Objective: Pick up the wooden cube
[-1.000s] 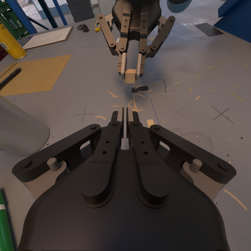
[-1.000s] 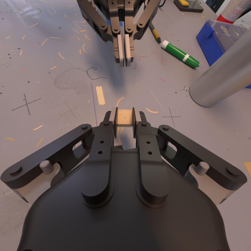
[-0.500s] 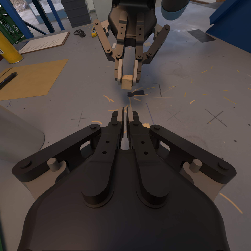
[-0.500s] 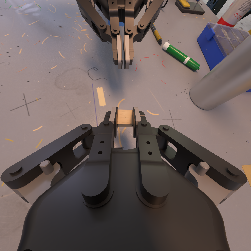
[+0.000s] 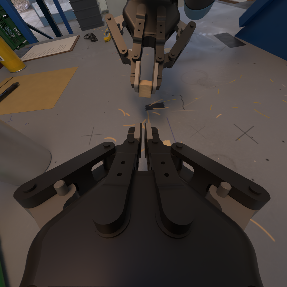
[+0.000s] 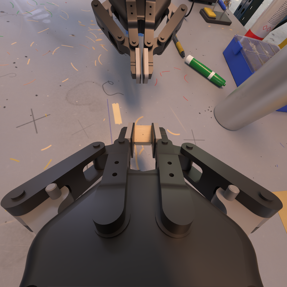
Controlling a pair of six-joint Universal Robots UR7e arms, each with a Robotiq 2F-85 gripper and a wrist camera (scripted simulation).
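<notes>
Wooden cube [image 6: 142, 135] clamped between the pads of the right claw [image 6: 142, 133], gripped on two opposite faces, sitting at the fingertips. In the left wrist view, same cube [image 5: 145, 88] hanging clear of the counter [image 5: 217, 87], with a soft shadow on the grey surface just below, near a strip of black tape [image 5: 155, 106]. No contact between cube and counter visible.

Judged from that gap: pick essentially done. Left to do, at most, a little more height and a steady hold. Grip looks square; bottom of the cube pokes out below the pads, so slip seems the only risk.

Left claw [image 5: 143, 132] pressed together, only a sliver between the pads, holding nothing. Hovering opposite the right claw, at 12 o'clock in the right wrist view [image 6: 141, 77].

Containers:
- Blue compartment box [image 6: 239, 62] with clear lid, at 2 o'clock in the right wrist view. Divided inside; contents too blurred to tell.
- Yellow can [image 5: 9, 59] at 10 o'clock in the left wrist view; closed, contents hidden.
- Green crate [image 5: 9, 31] at 10 to 11 o'clock, off the counter; inside not visible.

Green marker [image 6: 205, 70] lying loose on the counter at 1 to 2 o'clock, beside the blue box.
</notes>
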